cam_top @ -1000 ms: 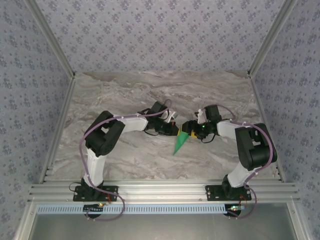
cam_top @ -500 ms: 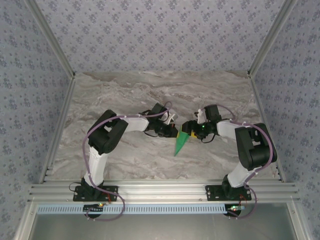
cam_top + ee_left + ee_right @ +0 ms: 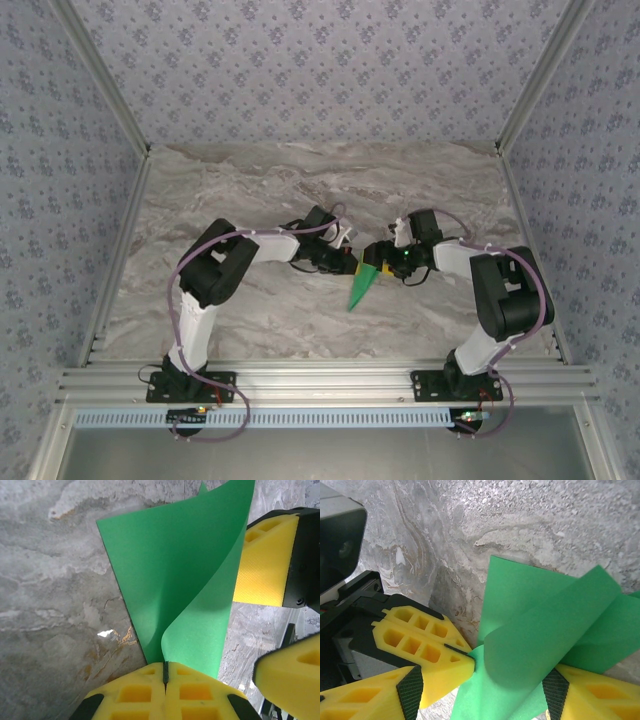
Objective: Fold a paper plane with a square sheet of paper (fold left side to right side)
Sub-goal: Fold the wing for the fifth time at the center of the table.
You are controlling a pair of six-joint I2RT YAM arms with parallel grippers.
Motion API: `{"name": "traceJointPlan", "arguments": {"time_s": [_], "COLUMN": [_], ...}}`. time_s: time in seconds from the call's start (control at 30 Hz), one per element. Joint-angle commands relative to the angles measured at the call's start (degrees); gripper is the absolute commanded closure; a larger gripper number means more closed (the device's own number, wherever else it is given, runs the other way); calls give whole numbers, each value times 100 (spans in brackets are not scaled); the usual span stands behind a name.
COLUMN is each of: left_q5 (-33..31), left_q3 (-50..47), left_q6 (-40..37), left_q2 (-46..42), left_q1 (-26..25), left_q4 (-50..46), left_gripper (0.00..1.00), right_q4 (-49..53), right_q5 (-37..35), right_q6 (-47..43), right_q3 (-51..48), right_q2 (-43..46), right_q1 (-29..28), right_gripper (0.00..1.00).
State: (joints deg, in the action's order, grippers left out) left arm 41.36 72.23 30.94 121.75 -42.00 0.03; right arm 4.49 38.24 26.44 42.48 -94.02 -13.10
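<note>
The sheet of green paper (image 3: 364,286) is folded to a narrow pointed dart on the marble table, tip toward the near edge. My left gripper (image 3: 350,262) meets its wide end from the left. In the left wrist view the left gripper (image 3: 165,666) is shut on an edge of the paper (image 3: 170,580), whose loose flap curls up and over to the right. My right gripper (image 3: 381,258) faces it from the right. In the right wrist view the right gripper (image 3: 482,695) stands open, with the curled paper (image 3: 545,630) lying between its spread fingers.
The two grippers are nearly tip to tip at the table's middle. The left gripper's yellow fingers (image 3: 427,640) sit close in front of the right wrist camera. Metal frame rails (image 3: 320,382) run along the near edge, and patterned walls enclose the other sides.
The left arm's elbow has shifted slightly to the right. The paper and both grippers stay almost where they were.
</note>
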Motion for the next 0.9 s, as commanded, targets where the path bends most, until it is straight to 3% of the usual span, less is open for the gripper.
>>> {"name": "traceJointPlan", "arguments": {"time_s": [0.0,0.27,0.37,0.53,0.87], "left_q5": [-30,-67,-67,-76,-84], "left_q3": [125,143,151,169,195], "left_q6": [-87,-106,-140,-163,-193], "left_q2": [195,210,206,199,191], "left_q1": [-19,-26,-28,-43,-80], "left_q4": [-86,-143,-178,-219,-250], "left_gripper": [98,98,98,98,98], "right_q4": [414,964,566,359,258], "right_q5": [-176,-444,-42,-3,-166], "right_q6": [-105,-206,60,183,148], "right_q3": [-81,-112,-213,-57,248], "right_q2": [233,1041,1217,964,227], "right_q1": [83,224,182,-23,-334], "right_gripper": [30,29,40,65,72]}}
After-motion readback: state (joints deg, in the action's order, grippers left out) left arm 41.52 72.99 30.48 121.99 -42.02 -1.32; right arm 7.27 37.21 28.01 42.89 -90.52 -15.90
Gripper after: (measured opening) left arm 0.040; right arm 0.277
